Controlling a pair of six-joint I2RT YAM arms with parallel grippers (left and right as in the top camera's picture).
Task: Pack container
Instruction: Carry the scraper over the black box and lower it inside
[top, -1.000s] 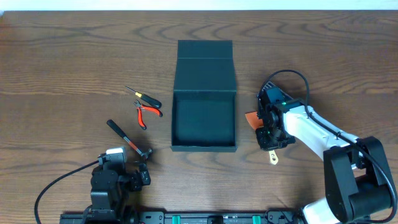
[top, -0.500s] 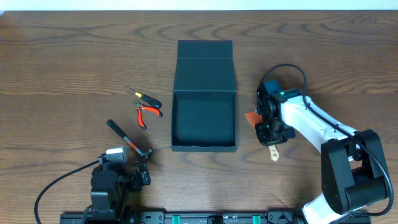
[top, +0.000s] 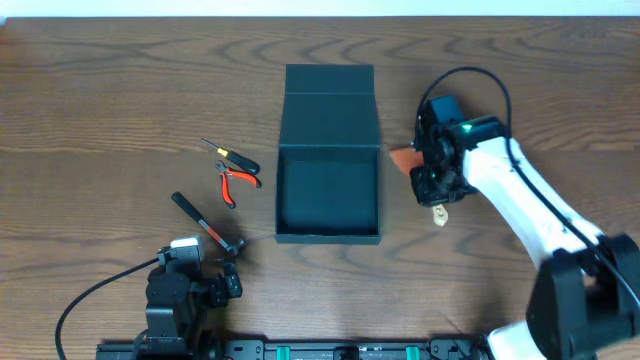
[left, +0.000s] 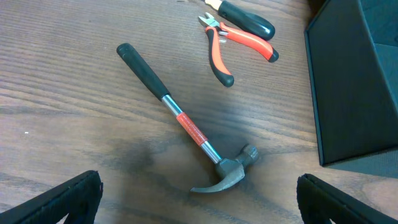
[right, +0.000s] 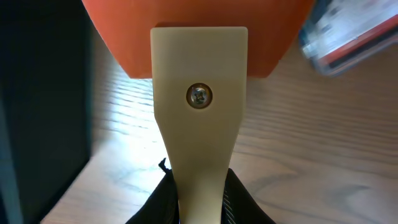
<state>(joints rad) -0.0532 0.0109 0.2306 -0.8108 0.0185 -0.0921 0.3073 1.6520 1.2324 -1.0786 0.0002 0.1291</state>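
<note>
Orange-bladed scraper (right: 199, 124), cream handle, clamped in right gripper (top: 437, 193), jaws closed on it. Step: transfer to container (top: 328, 238), near gripper's left. Next: clear its wall, release inside.

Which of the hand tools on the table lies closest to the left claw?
The hammer with the black grip, just ahead of the left claw; the pliers and screwdriver lie farther off.
</note>
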